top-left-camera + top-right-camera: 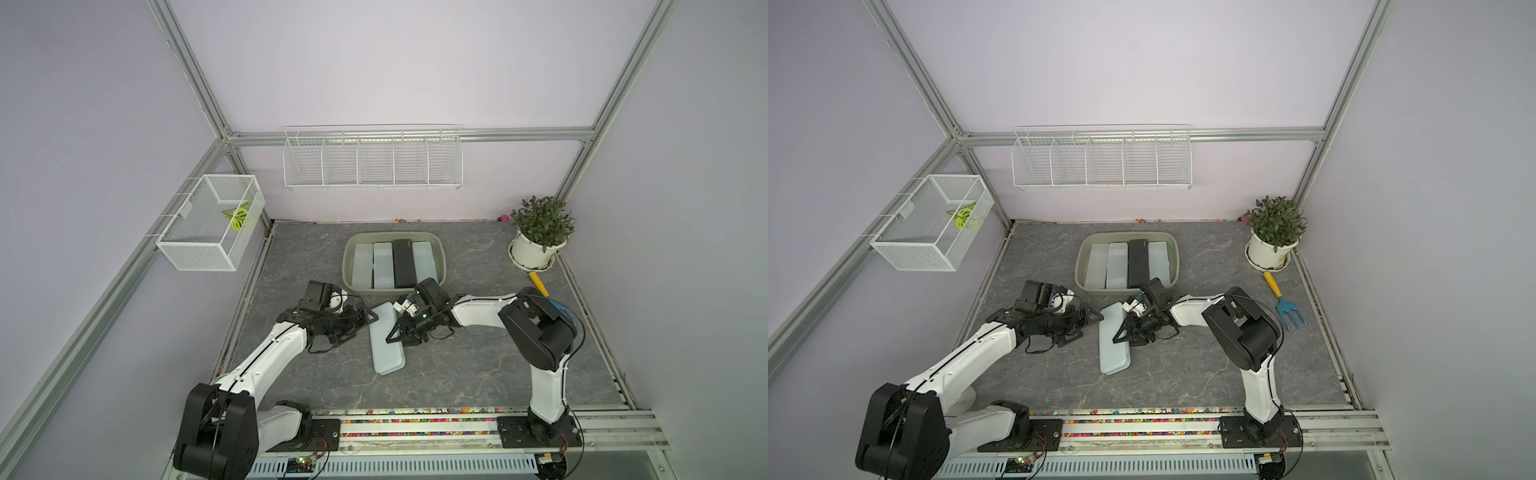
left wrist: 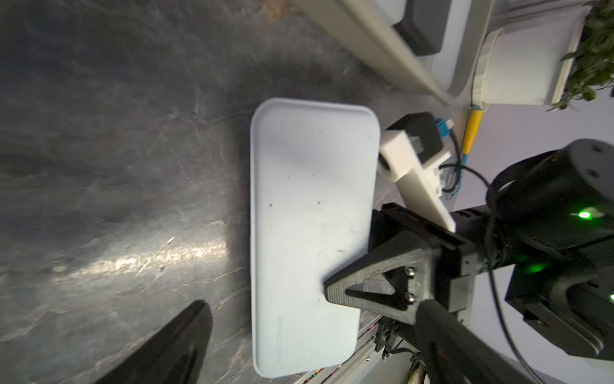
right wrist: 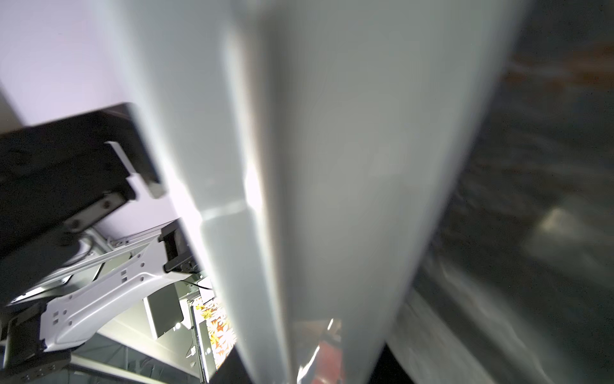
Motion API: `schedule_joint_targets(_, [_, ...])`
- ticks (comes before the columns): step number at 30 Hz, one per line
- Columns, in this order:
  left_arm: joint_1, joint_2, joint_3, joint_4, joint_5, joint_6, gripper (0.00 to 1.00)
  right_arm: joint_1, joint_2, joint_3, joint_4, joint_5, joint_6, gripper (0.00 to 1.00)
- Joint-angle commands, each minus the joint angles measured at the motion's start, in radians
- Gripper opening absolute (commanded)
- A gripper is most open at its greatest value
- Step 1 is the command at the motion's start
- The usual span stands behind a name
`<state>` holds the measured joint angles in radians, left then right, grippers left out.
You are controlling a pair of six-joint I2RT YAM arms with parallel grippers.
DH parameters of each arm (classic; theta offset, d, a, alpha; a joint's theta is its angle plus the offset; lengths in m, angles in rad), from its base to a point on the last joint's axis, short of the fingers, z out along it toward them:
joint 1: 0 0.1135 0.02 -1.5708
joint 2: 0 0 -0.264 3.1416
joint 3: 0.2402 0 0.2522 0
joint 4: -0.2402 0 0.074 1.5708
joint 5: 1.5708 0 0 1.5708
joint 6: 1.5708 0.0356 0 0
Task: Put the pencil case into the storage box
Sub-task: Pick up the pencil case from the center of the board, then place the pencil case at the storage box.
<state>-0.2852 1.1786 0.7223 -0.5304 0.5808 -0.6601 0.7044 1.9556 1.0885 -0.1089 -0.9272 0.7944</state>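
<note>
pencil case (image 1: 388, 357) on the table (image 1: 478, 365), just in front of the storage box (image 1: 346, 266), between both grippers. left gripper (image 1: 360, 328) spread wide, just beside the case's left edge. right gripper (image 1: 390, 338): clamped on the case's right edge. The storage box holds three pale cases (image 1: 382, 266) and one black case (image 1: 404, 264), filling it side to side. Free table to the right and front; plant pot (image 1: 534, 249) in the far right corner.

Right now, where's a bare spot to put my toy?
Bare table: between the storage box and the plant pot, and nearer the robot than the held pencil case. Crowded: the box is full; left gripper and right gripper flank that case.
</note>
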Motion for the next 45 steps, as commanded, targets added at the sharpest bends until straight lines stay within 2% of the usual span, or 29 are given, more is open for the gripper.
schedule_joint_targets(1, [0.027, -0.047, 0.069, -0.122, -0.059, 0.021, 1.00, -0.020, -0.093, 0.083, -0.290, 0.086, -0.150, 0.23])
schedule_joint_targets(5, [0.048, -0.075, 0.133, -0.201, -0.134, 0.023, 1.00, -0.036, -0.128, 0.279, -0.476, 0.147, -0.227, 0.23])
schedule_joint_targets(9, [0.065, -0.097, 0.170, -0.243, -0.218, 0.003, 1.00, -0.051, -0.068, 0.511, -0.560, 0.194, -0.238, 0.23])
schedule_joint_targets(14, [0.073, -0.127, 0.204, -0.264, -0.327, -0.029, 1.00, -0.068, 0.117, 0.820, -0.624, 0.288, -0.199, 0.22])
schedule_joint_targets(19, [0.093, -0.117, 0.244, -0.296, -0.369, -0.025, 1.00, -0.080, 0.335, 1.135, -0.655, 0.363, -0.122, 0.21])
schedule_joint_targets(25, [0.131, -0.110, 0.267, -0.315, -0.382, -0.016, 1.00, -0.081, 0.602, 1.544, -0.660, 0.378, -0.041, 0.21])
schedule_joint_targets(30, [0.164, -0.098, 0.272, -0.319, -0.371, -0.001, 1.00, -0.092, 0.699, 1.597, -0.554, 0.351, 0.047, 0.21])
schedule_joint_targets(38, [0.194, -0.057, 0.278, -0.309, -0.352, 0.016, 1.00, -0.097, 0.787, 1.594, -0.308, 0.209, 0.173, 0.21])
schedule_joint_targets(45, [0.210, -0.031, 0.279, -0.306, -0.343, 0.032, 1.00, -0.112, 0.828, 1.597, -0.351, 0.217, 0.155, 0.22])
